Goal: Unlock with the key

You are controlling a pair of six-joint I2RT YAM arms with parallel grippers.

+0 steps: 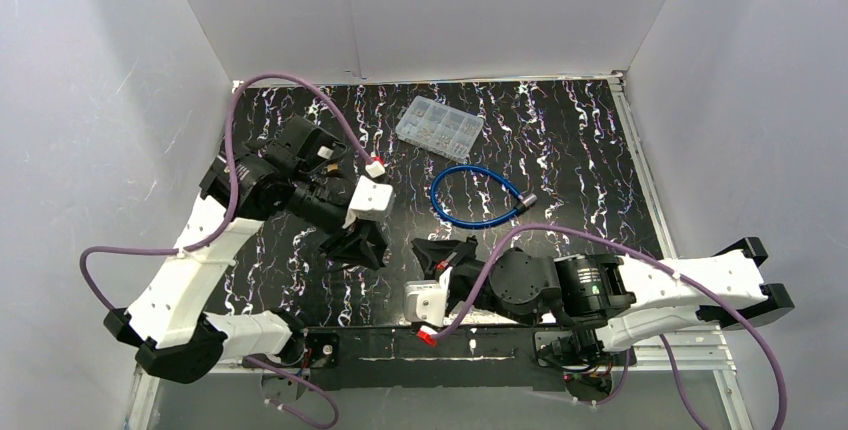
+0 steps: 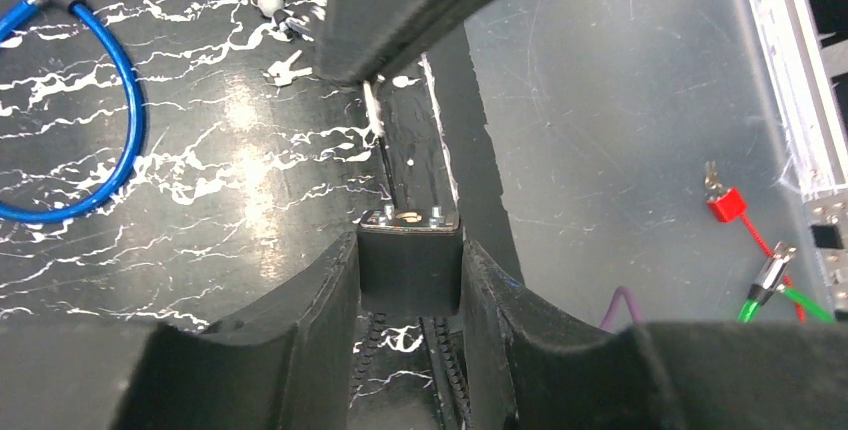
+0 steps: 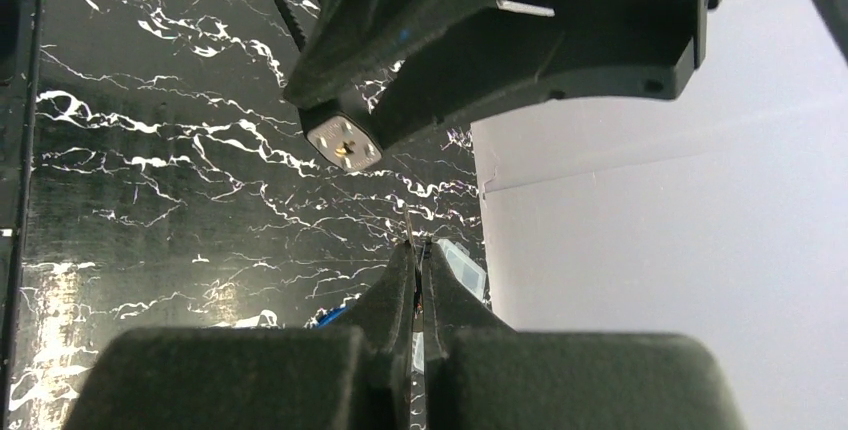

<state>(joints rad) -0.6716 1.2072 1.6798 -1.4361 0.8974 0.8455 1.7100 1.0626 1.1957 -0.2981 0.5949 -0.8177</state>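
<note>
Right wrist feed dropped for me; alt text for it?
The right gripper, shut on a thin key, points toward the silver keyhole face of the lock clamped in the left gripper above; a gap separates them. Black marbled table behind, white wall right.

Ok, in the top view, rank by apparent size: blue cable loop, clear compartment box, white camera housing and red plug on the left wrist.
1. Blue cable loop and clear compartment box: about alike, not ranked.
2. White camera housing.
3. Red plug, smallest.
</note>
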